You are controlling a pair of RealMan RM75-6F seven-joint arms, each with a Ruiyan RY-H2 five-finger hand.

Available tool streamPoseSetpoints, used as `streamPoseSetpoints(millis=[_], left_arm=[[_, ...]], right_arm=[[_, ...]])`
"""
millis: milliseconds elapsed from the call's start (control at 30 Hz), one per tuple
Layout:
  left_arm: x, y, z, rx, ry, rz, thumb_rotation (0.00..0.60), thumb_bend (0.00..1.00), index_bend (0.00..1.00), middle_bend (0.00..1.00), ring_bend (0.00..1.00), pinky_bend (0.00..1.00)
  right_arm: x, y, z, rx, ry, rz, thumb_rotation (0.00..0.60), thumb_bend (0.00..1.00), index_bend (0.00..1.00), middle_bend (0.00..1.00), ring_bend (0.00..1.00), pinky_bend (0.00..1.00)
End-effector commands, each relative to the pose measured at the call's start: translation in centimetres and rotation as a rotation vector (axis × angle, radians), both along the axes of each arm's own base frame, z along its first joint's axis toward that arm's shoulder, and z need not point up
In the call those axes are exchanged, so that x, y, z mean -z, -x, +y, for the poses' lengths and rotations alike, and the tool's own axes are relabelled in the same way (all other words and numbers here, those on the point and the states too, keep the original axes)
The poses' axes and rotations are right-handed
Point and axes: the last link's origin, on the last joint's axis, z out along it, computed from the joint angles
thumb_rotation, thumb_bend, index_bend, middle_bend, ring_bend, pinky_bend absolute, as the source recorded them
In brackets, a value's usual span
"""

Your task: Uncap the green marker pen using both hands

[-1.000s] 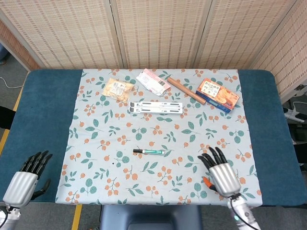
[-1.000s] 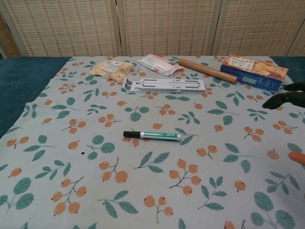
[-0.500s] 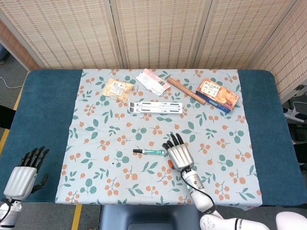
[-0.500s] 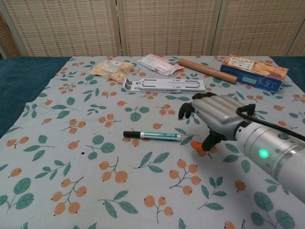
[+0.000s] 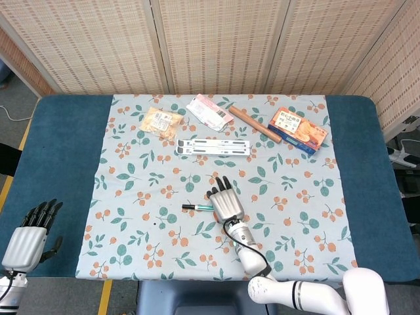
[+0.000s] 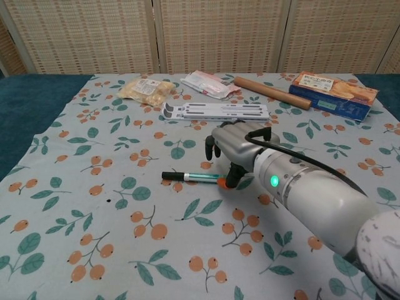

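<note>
Leaf-print cloth covers the table. Right hand (image 6: 234,149) has swept in from the near right edge and now hovers, fingers loosely spread, over the green marker pen (image 6: 190,177)'s body end, holding nothing. Left hand (image 5: 27,236) waits open, far left; uncapping hasn't begun.

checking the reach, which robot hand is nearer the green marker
Right. The right robot hand is over the right end of the green marker; the left robot hand sits far off at the table's near left edge.
</note>
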Motion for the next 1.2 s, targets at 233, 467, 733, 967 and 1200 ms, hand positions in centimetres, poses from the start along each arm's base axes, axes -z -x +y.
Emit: streamPoseSetpoints(millis=[233,467,733,967,1200], left_arm=[[-0.1,-0.1,-0.1,0.006,0.001,-0.004,0.600,0.42,0.00,0.00,0.00,0.12],[-0.3,-0.1,-0.2,0.005,-0.001,-0.008,0.600,0.42,0.00,0.00,0.00,0.12],[-0.3,-0.1,-0.1,0.005,-0.001,-0.012,0.600,0.42,0.00,0.00,0.00,0.12],[-0.4,-0.1,-0.1,0.007,0.000,-0.014,0.600,0.42,0.00,0.00,0.00,0.12],[-0.4,0.0,-0.1,0.002,-0.002,-0.014,0.600,0.42,0.00,0.00,0.00,0.12]], right_arm=[[0.8,-0.7,0.3,-0.014,0.002,0.053,0.600,0.25,0.39,0.32,0.00,0.00],[1.3,-1.3,0.4,-0.022,0.016,0.101,0.600,0.25,0.42,0.34,0.00,0.00],[2.0,-1.0,0.6,-0.014,0.018,0.150,0.600,0.25,0.44,0.35,0.01,0.00],[2.1,-1.1,0.7,-0.022,0.032,0.147,0.600,0.27,0.50,0.39,0.05,0.00],[2.4,-1.1,0.9,-0.031,0.035,0.155,0.600,0.27,0.55,0.43,0.09,0.00]])
